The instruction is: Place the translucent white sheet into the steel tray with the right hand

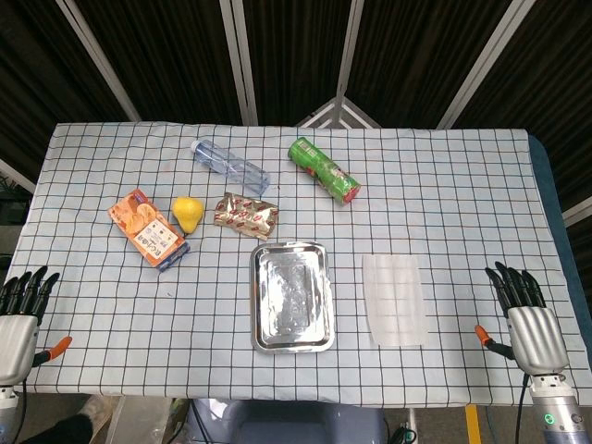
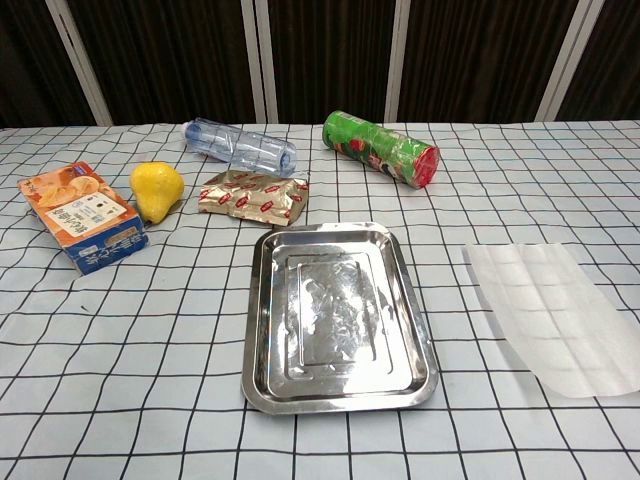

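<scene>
— Where is the translucent white sheet (image 1: 395, 299) found?

— Flat on the tabletop (image 1: 444, 194), left of the right hand (image 1: 527, 319) fingers, apart from them, just beside the steel tray (image 1: 291, 296).

— How are the fingers held?

— On both the right and the left hand (image 1: 20, 314), spread and extended, with nothing gripped.

Steel tray (image 2: 262, 330) – shiny, scuffed metal; translucent white sheet (image 2: 555, 315) – matt, ribbed.
</scene>
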Controlling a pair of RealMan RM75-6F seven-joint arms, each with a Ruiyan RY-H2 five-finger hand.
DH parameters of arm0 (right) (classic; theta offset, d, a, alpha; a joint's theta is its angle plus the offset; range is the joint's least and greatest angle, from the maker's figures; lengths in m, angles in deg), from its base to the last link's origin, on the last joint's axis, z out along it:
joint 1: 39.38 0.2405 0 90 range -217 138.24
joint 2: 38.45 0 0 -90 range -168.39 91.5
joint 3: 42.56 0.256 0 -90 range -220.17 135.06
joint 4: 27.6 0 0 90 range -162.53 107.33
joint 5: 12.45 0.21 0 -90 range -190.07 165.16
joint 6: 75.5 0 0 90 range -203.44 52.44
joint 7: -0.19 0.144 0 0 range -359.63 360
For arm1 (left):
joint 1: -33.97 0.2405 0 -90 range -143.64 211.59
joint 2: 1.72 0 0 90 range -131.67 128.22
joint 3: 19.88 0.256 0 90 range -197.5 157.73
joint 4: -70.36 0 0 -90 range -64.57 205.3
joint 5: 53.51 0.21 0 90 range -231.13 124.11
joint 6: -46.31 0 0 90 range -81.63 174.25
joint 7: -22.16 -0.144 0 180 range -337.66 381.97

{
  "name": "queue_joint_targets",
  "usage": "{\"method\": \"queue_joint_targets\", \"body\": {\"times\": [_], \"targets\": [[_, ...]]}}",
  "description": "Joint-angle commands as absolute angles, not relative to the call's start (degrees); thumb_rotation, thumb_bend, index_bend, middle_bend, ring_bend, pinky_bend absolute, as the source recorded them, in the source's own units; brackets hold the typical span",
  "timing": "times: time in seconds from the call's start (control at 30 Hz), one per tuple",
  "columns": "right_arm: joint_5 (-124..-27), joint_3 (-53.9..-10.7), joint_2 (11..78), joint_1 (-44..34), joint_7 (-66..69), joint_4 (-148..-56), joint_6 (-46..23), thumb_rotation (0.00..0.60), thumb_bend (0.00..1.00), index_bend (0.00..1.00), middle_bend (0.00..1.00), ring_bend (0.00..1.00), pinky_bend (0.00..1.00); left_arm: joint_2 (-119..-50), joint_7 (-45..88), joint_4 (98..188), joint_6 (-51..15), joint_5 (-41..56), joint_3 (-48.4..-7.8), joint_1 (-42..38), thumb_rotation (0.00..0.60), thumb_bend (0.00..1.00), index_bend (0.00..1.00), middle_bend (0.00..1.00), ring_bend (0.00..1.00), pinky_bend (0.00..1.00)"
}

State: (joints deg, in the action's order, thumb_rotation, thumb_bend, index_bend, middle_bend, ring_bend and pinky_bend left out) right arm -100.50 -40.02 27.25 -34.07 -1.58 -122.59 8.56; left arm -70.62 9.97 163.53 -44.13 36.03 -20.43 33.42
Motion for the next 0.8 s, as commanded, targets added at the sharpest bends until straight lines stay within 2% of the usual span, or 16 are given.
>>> {"method": "queue_joint_targets", "body": {"times": [0.03,0.8], "targets": [[-100.54,-40.06,27.27,-34.09,-1.64,-122.57,8.57,0.600,0.31,0.00,0.00,0.00,0.00,-70.65,9.94,163.53,-44.16,36.08,-20.44,33.42,0.600,0.10,0.00,0.00,0.00,0.00],[-104.76,-41.60,28.92,-32.82,-2.83,-119.92,7.65,0.600,0.31,0.00,0.00,0.00,0.00,-70.53,10.13,163.49,-43.93,36.28,-20.53,33.14,0.600,0.10,0.00,0.00,0.00,0.00]]}}
